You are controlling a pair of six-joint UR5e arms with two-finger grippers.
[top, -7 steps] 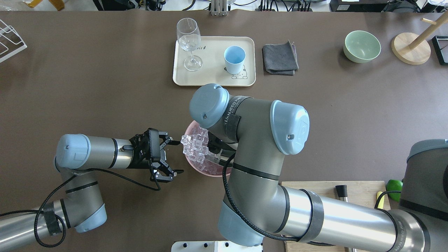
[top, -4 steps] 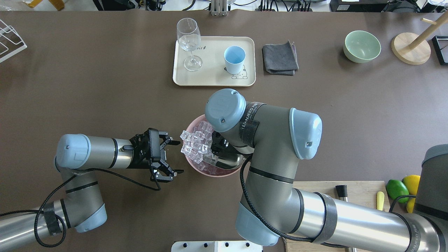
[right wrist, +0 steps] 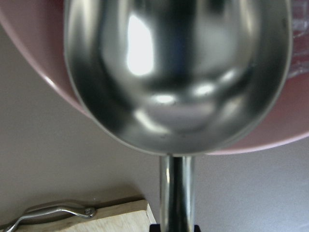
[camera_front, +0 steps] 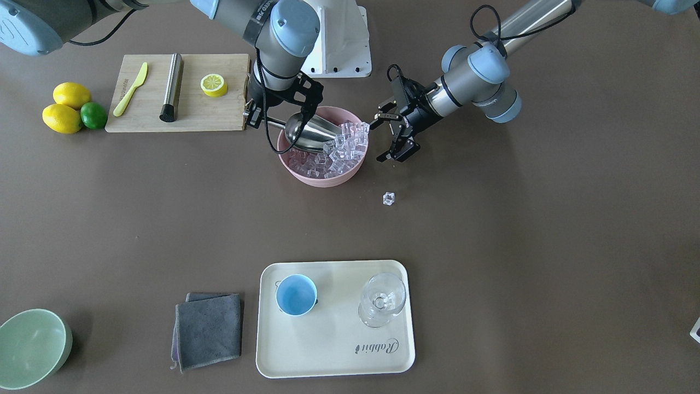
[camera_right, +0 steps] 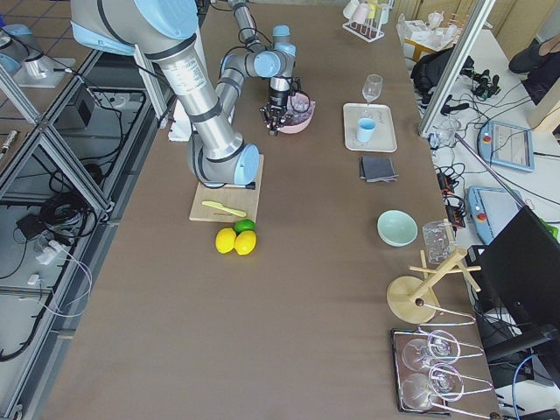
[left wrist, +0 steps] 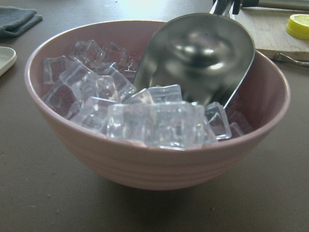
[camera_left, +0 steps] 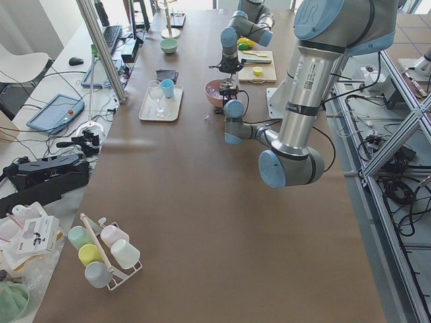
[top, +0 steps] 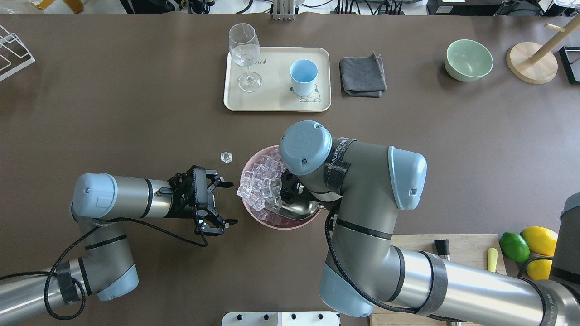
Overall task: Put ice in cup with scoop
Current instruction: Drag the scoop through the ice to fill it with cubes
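A pink bowl [camera_front: 322, 180] mid-table holds the ice [camera_front: 339, 150], a heap of clear cubes. The steel scoop [camera_front: 309, 131] lies tilted in the bowl, its mouth against the heap [left wrist: 145, 116]. My right gripper [camera_front: 256, 116] is shut on the scoop's thin handle [right wrist: 176, 193]. One loose cube [top: 226, 157] sits on the table outside the bowl. My left gripper [top: 231, 203] hangs open and empty just beside the bowl's rim, not touching it. The light-blue cup [top: 303, 74] stands empty on a cream tray [top: 272, 102] at the far side.
A stemmed glass [top: 244, 54] shares the tray; a grey cloth [top: 362, 74] and a pale-green bowl [top: 469, 59] lie to its right. A cutting board [camera_front: 180, 117] near my right arm carries a steel cylinder, a yellow knife and half a lemon. Lemons and a lime [camera_front: 93, 116] sit beside it.
My right arm has tilted rightward and lowered the scoop in the ice. The heap over the bowl's left rim has settled, and one cube has dropped onto the table. The left gripper has not moved.
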